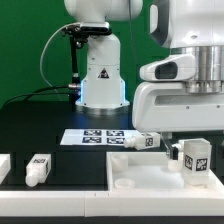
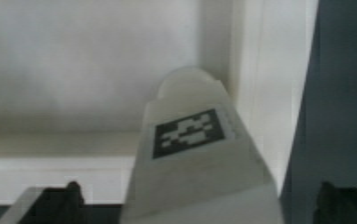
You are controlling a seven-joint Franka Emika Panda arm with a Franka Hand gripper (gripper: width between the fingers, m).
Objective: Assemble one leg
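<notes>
Leg (image 2: 196, 150) upright between open gripper (image 2: 189, 205) fingers

- The marker board (image 1: 98, 136) lies near the middle of the worktop (image 1: 40, 125).
- The square panel (image 1: 150, 170) lies at the worktop's front edge, toward the exterior view's right.
- One leg (image 1: 193, 160) stands on the panel's right part.
- Another leg (image 1: 38, 169) lies near the front left corner.

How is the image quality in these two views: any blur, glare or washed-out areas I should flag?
Exterior view: evenly lit, slightly soft; the white panel is nearly washed out against the pale hand. Wrist view: blurry throughout; the leg stands mid-frame, its tag smeared, and a dark shadowed band runs beside it.
</notes>
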